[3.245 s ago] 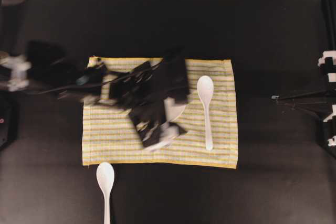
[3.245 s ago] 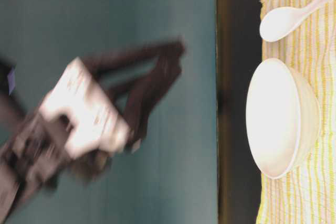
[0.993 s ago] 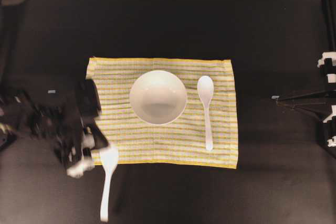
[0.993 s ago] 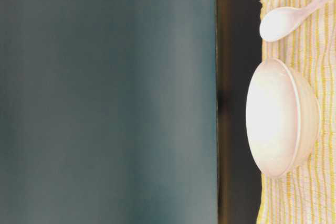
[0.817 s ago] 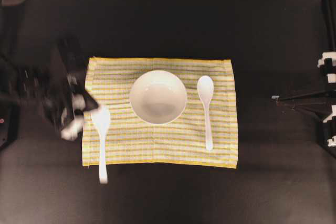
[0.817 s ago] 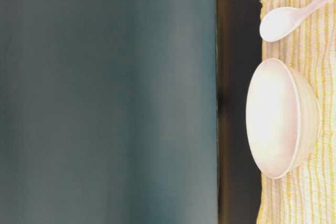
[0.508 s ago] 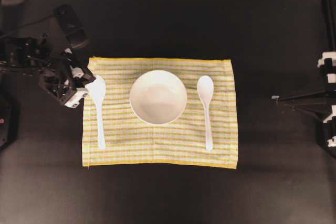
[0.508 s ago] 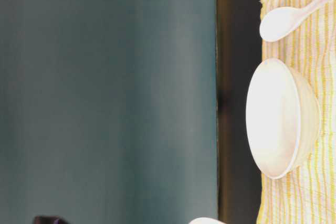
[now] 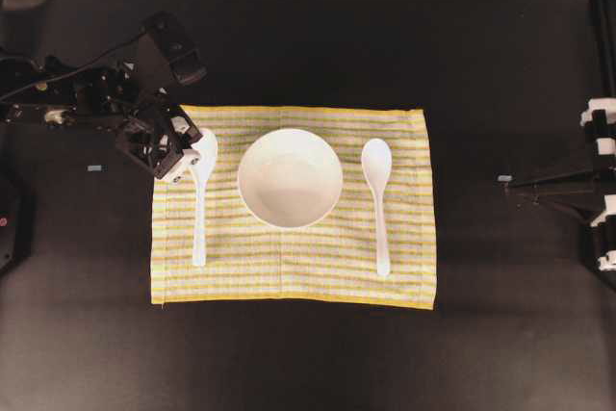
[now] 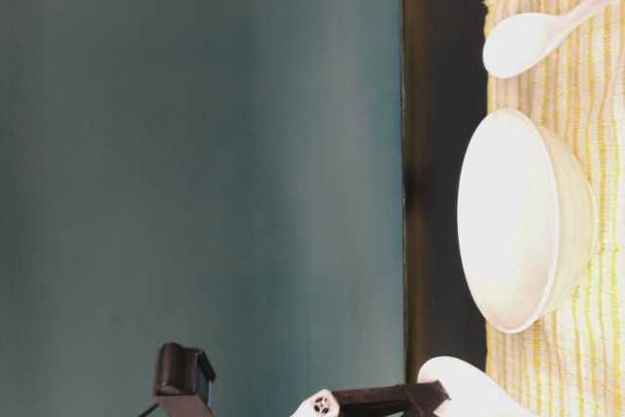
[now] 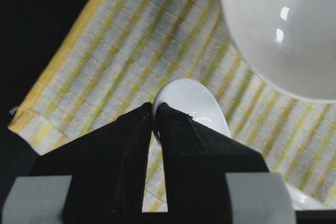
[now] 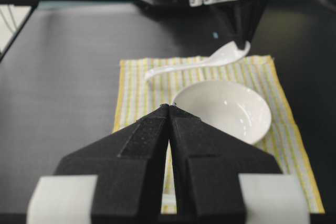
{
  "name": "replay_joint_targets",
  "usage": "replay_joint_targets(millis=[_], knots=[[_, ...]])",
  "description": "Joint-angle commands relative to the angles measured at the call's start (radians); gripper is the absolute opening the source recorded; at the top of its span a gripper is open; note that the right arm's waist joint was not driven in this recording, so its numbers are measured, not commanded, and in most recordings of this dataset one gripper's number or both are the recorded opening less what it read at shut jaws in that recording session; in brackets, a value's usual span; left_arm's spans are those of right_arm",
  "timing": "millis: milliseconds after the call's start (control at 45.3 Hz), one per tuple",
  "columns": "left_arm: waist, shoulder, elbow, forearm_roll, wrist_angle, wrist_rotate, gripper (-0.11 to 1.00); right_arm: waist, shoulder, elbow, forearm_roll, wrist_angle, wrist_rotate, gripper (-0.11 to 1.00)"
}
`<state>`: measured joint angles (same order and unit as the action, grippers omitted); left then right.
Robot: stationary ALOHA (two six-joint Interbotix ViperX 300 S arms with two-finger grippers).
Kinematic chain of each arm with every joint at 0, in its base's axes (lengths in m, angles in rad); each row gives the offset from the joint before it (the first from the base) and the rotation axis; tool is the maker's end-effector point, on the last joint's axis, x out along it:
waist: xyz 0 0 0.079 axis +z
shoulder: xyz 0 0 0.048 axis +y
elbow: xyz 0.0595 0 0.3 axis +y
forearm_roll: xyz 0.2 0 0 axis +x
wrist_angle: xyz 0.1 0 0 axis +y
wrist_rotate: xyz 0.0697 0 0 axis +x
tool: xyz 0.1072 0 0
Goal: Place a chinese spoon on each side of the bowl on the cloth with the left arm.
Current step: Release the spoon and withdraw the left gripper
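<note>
The white bowl (image 9: 290, 178) stands in the middle of the striped yellow cloth (image 9: 289, 271). One white chinese spoon (image 9: 377, 201) lies on the cloth right of the bowl. A second spoon (image 9: 199, 209) is over the cloth's left part, handle toward the front. My left gripper (image 9: 192, 157) is shut on the rim of its scoop. In the left wrist view the black jaws of the left gripper (image 11: 154, 113) pinch the held spoon (image 11: 197, 103) beside the bowl (image 11: 283, 24). From the right wrist view the held spoon (image 12: 210, 59) hangs tilted, scoop end raised. My right gripper (image 12: 169, 107) is shut on nothing.
The black table (image 9: 308, 55) surrounds the cloth on every side. The right arm (image 9: 602, 190) sits at the table's right edge, well away from the cloth. A teal wall (image 10: 195, 144) runs behind the table.
The left gripper carried the second spoon from the table in front of the cloth's left corner up onto the cloth's left side, beside the bowl. The right arm stayed put.
</note>
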<state>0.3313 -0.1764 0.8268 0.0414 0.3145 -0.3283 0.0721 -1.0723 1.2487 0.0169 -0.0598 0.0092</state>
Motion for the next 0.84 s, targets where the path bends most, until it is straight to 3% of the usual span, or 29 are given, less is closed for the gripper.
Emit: replay_joint_targets(millis=[0, 309, 375, 486, 662, 728, 817], knots=[[0.005, 0.008, -0.006, 0.003, -0.015, 0.0, 0.07, 0.0, 0.008, -0.003, 0.003, -0.006, 0.008, 0.0], [0.005, 0.064, 0.031, 0.003, -0.069, -0.011, 0.07, 0.0, 0.006, 0.003, 0.002, -0.012, 0.008, 0.0], [0.005, 0.072, 0.041, 0.003, -0.094, -0.012, 0.11, 0.0, 0.006, 0.003, 0.003, -0.012, 0.008, 0.0], [0.005, 0.078, 0.054, 0.003, -0.127, -0.014, 0.31, 0.0, 0.006, 0.003, 0.003, -0.012, 0.008, 0.0], [0.005, 0.074, 0.063, 0.003, -0.14, -0.014, 0.79, 0.0, 0.005, 0.003, 0.003, -0.011, 0.008, 0.0], [0.005, 0.055, 0.06, 0.003, -0.137, -0.009, 0.89, 0.0, 0.005, 0.003, 0.003, -0.009, 0.008, 0.0], [0.002, 0.006, 0.057, 0.003, -0.132, -0.003, 0.89, 0.0, 0.005, 0.003, 0.002, -0.009, 0.008, 0.0]])
